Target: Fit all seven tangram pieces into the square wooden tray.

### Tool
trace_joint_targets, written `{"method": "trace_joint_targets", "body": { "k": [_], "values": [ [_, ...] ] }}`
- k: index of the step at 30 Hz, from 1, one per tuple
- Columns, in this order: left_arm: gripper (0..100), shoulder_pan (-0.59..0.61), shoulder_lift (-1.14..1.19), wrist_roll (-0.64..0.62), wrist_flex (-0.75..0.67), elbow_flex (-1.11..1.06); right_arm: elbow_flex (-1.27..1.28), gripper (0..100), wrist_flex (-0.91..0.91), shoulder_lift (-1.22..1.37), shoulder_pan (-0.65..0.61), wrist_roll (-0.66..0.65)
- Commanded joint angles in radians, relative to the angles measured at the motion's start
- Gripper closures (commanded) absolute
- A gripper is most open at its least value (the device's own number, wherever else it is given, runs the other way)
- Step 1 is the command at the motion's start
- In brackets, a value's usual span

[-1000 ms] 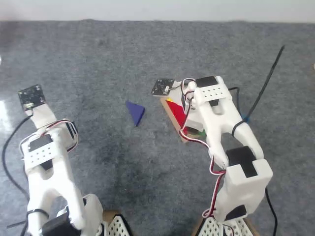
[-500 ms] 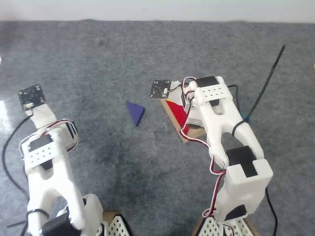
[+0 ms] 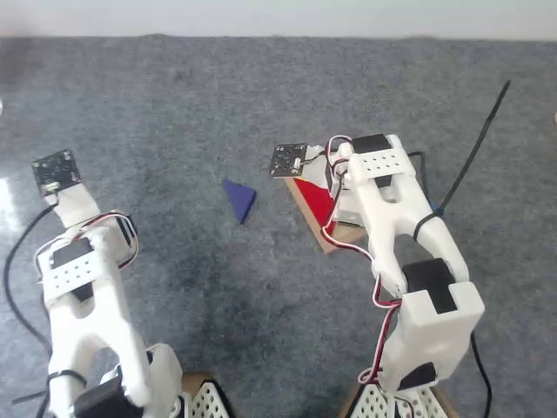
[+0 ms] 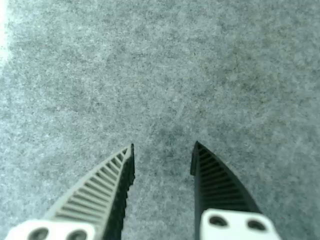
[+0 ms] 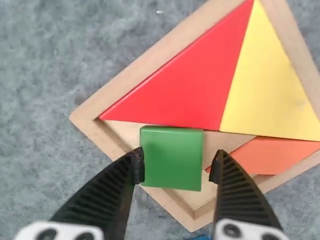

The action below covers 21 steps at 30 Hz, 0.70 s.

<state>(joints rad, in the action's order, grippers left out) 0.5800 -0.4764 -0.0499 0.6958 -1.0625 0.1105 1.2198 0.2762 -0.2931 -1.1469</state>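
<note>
The square wooden tray [image 5: 85, 117] lies on the grey carpet under my right arm [image 3: 383, 187], and its edge [image 3: 324, 239] shows in the high view. It holds a big red triangle [image 5: 192, 85], a yellow triangle [image 5: 265, 95] and an orange piece [image 5: 275, 155]. My right gripper [image 5: 177, 151] is part open around a green square [image 5: 172, 157], which rests in the tray's bare corner beside the red triangle. A blue triangle [image 3: 240, 200] lies loose on the carpet to the left of the tray. My left gripper [image 4: 164, 145] hangs open over bare carpet, far left.
Grey carpet [image 3: 191, 104] covers the table. A black cable [image 3: 474, 148] runs to the right of the right arm. The left arm [image 3: 83, 270] stands at the near left, and both arm bases sit at the front edge.
A bit of green showed beside the right arm a second ago and is now hidden under it. The right wrist has shifted slightly over the tray. The left arm has not moved.
</note>
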Motion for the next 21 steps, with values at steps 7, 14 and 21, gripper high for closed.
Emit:
{"method": "trace_joint_targets", "body": {
  "k": [7,14,21],
  "values": [
    [82,0.000,-0.038,0.009,0.006,0.022,-0.068,79.0,0.002,-0.038,0.076,-0.009],
    [82,-0.002,-0.038,0.009,0.006,0.022,-0.189,79.0,-0.067,-0.036,0.163,0.221],
    [82,-0.002,-0.038,0.009,0.006,0.022,-0.094,79.0,-0.154,-0.033,0.111,0.397]
  ]
}}
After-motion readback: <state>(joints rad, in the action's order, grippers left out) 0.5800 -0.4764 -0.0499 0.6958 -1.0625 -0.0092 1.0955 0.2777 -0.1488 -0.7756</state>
